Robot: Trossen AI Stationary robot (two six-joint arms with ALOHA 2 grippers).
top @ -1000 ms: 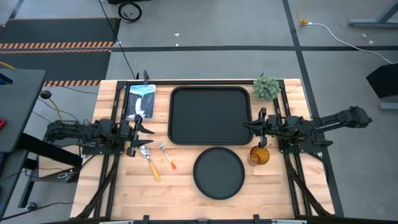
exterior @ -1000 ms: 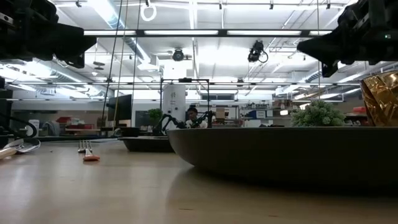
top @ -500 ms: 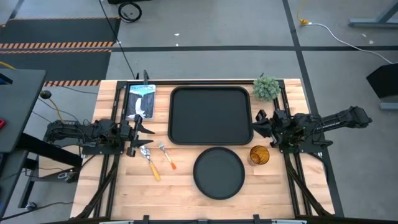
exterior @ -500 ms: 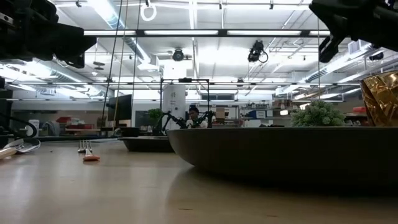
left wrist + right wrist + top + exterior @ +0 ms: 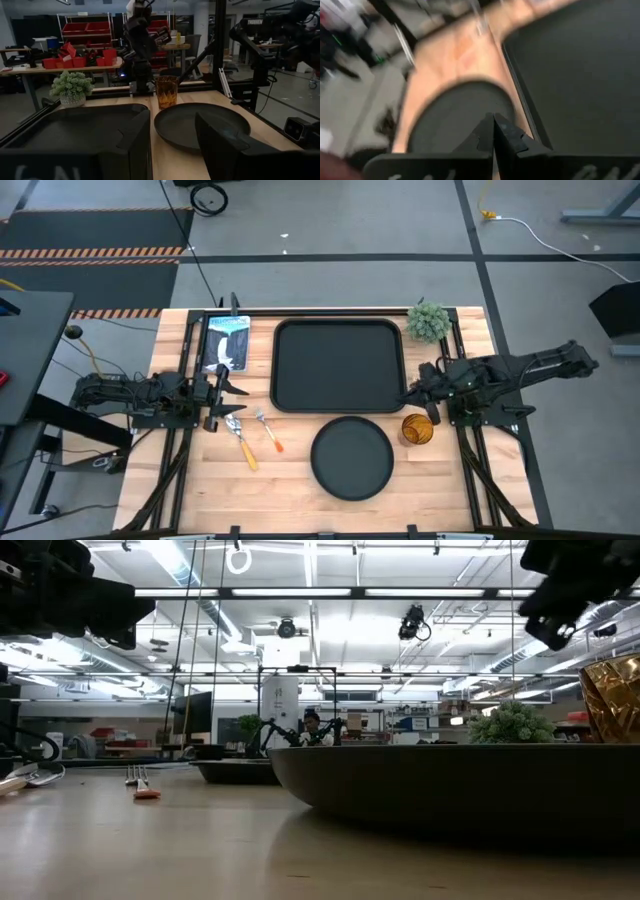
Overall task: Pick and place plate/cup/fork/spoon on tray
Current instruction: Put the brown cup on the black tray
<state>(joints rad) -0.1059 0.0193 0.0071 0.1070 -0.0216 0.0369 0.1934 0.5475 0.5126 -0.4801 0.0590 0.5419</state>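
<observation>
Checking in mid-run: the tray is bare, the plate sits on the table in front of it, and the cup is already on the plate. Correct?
Not quite. The cup is not on the plate; it stands on the table to the plate's right, apart from it, by the right pincer, as the high view shows. The tray is bare and the plate does sit on the table in front of it.

The wooden bench [image 5: 300,480] stood on a grey concrete floor [image 5: 340,220] marked with orange-and-black hazard stripes [image 5: 90,252]. Long ceiling lights [image 5: 310,592] lit a wide workshop, where red bins [image 5: 85,27] filled shelves behind a side table [image 5: 65,65].
</observation>
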